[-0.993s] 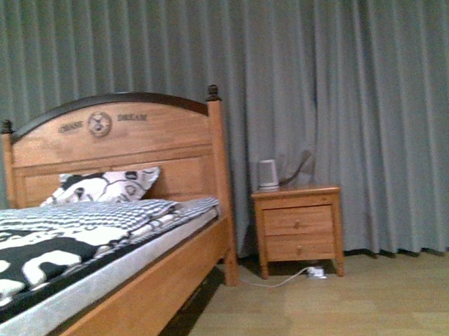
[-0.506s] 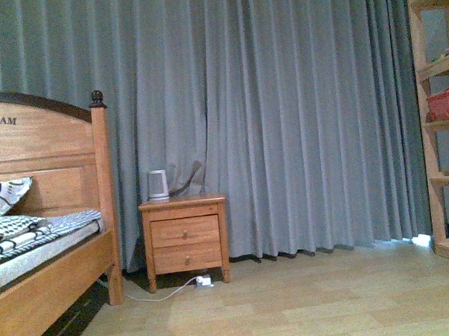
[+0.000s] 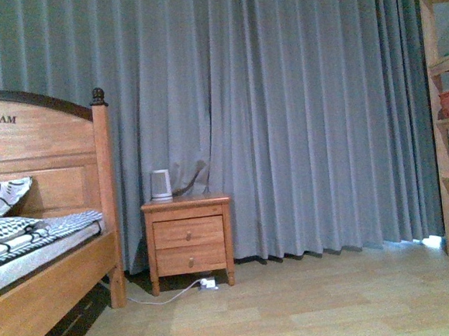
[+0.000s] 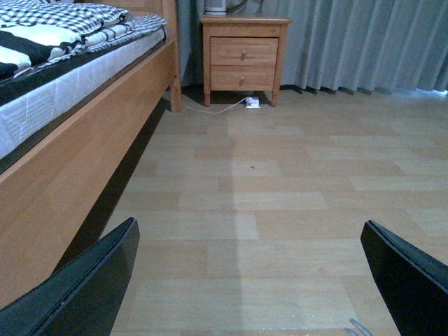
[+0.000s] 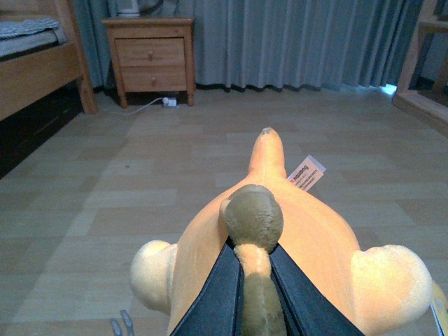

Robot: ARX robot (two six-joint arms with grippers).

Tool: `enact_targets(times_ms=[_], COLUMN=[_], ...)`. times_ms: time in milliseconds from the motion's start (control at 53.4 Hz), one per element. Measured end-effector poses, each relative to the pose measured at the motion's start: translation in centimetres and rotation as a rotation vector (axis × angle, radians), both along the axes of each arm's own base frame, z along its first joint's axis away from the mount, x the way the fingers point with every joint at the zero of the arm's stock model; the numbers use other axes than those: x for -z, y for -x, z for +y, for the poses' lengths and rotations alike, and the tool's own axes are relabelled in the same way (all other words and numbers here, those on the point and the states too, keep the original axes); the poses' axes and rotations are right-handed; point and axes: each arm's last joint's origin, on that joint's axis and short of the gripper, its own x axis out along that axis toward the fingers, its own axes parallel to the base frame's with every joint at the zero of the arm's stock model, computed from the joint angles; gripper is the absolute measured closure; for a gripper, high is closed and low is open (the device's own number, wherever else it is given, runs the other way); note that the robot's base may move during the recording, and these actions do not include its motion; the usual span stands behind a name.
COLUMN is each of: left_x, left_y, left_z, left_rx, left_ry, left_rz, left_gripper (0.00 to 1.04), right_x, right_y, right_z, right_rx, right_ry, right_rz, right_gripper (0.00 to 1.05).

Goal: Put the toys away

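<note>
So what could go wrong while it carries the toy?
The right gripper pinches only a thin brown strip of the toy, so it might slip to the floor. The toy is bulky and could bump the shelf when put away. The cable by the nightstand might snag the robot if it rolls there.

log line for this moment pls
right gripper: shut on toy | left gripper: open, empty | toy: held over floor | shelf: ahead, right edge of front view
</note>
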Motion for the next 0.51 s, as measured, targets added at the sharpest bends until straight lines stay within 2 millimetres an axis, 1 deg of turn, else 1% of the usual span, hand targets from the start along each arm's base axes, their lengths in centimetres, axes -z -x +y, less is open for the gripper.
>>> enact_targets(times_ms=[506], left_x=[0.0], left_y=[0.0], left_z=[0.0], left_rx=[0.0], left_ry=[0.0], left_rz=[0.0], left_gripper=[0.06], right_x=[0.0], right_y=[0.0], right_z=[0.01], right_rx=[-0.004], right_ry=[0.0], right_rz=[0.0], right_gripper=[0.99])
